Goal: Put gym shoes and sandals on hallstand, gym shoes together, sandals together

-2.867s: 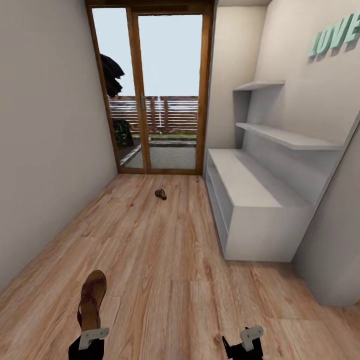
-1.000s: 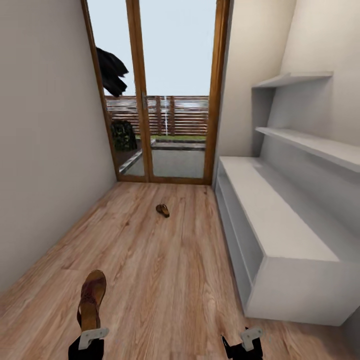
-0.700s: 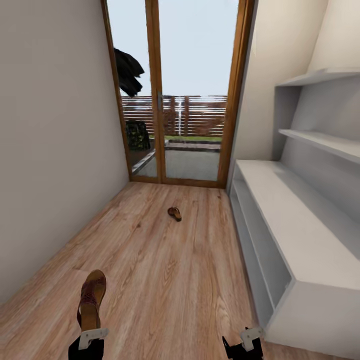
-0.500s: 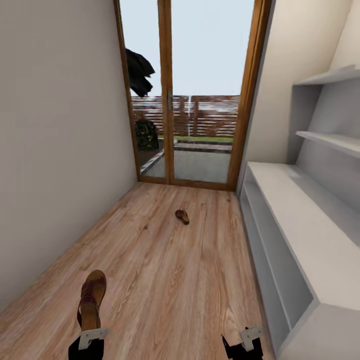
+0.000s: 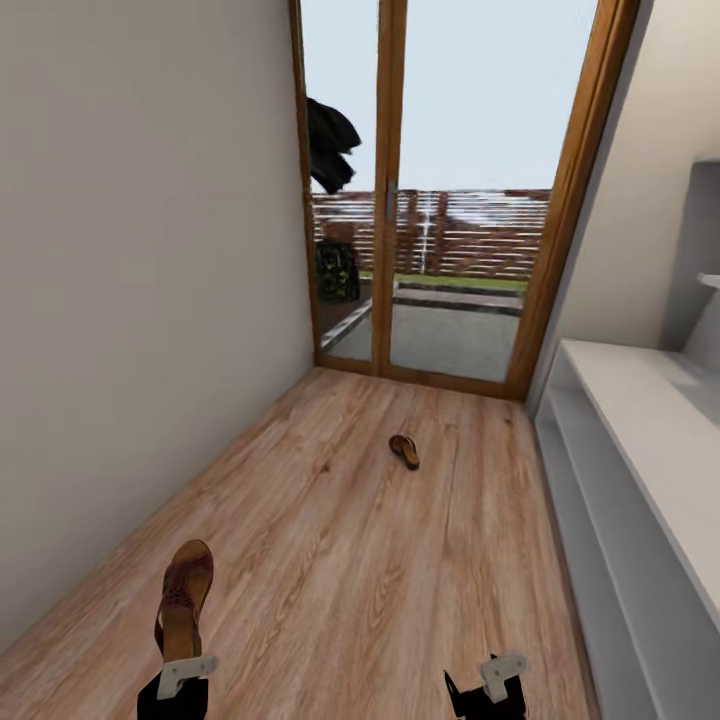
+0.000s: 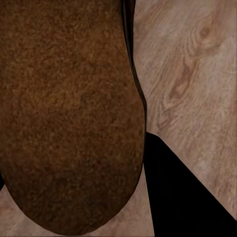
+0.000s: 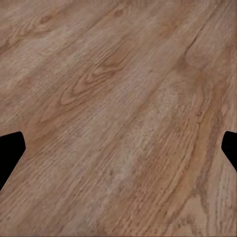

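Carrying one brown leather sandal (image 5: 183,598) clamped in the left gripper (image 5: 180,672), right gripper (image 5: 497,678) spread empty, the robot should roll slowly toward the second brown sandal (image 5: 404,451) lying on the wood-plank floor (image 5: 330,560), pale grey hallstand (image 5: 640,480) alongside

No readable txt, labels, brands or nos. anywhere in view.

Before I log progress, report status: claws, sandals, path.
Left claw holds one sandal. Right claw open, empty. Second sandal on floor ahead, near door. Nothing between.
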You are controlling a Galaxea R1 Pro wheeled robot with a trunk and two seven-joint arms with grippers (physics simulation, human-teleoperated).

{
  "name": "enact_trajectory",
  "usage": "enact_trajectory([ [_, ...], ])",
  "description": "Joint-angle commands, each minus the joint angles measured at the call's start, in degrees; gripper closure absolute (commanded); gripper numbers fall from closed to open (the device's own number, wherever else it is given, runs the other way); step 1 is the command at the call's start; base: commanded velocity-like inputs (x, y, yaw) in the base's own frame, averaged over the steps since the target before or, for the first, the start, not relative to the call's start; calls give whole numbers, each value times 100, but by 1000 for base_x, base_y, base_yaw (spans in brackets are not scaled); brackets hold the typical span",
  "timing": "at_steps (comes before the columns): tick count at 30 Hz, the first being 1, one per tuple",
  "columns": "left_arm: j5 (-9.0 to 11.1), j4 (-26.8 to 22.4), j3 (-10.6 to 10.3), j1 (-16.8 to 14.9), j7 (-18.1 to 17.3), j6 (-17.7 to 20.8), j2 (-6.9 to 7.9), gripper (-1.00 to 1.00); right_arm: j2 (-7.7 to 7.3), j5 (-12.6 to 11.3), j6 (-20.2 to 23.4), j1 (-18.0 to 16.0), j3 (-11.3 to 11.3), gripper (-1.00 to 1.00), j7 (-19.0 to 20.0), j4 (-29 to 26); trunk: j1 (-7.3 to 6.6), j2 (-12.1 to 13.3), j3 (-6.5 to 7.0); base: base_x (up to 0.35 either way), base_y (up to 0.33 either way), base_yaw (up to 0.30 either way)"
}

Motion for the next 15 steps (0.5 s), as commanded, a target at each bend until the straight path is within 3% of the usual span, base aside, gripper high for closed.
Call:
enact_trajectory([
  [1, 16, 4, -7, -5, 6, -14, 0, 100, -2, -25, -17, -2, 6, -100, 28, 2, 2, -2, -5, 339, 0, 174],
  [15, 9, 4, -7, -5, 5, -14, 0, 100, -2, -22, -17, -2, 6, -100, 27, 2, 2, -2, -5, 339, 0, 31],
])
